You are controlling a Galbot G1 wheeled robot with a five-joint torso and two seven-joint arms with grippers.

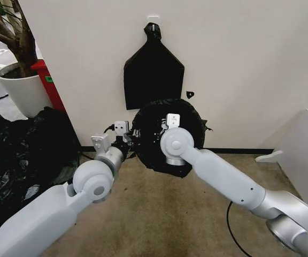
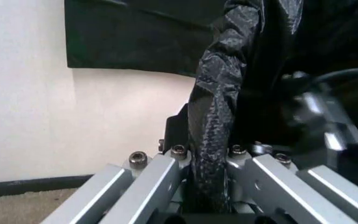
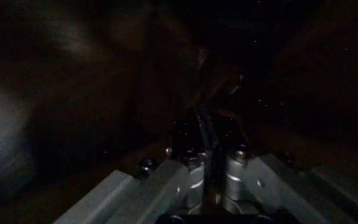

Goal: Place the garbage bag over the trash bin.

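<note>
The glossy black garbage bag [image 1: 189, 120] hangs in a round, open-mouthed shape against the wall at floor level. The trash bin is hidden under it. My left gripper [image 1: 128, 140] is at the bag's left edge; in the left wrist view the left gripper [image 2: 209, 168] is shut on a wrinkled fold of the garbage bag [image 2: 213, 93]. My right arm reaches into the bag's mouth. In the right wrist view the right gripper [image 3: 207, 151] is shut on a thin ridge of film, in the dark inside the bag.
A flat black shield-shaped bundle [image 1: 154, 75] hangs on the wall above. A heap of black sheeting [image 1: 20, 155] lies to the left, behind it a white plant pot [image 1: 23, 93] and a red box [image 1: 48, 83]. A white panel [image 1: 303, 150] stands on the right. A cable [image 1: 230, 225] crosses the carpet.
</note>
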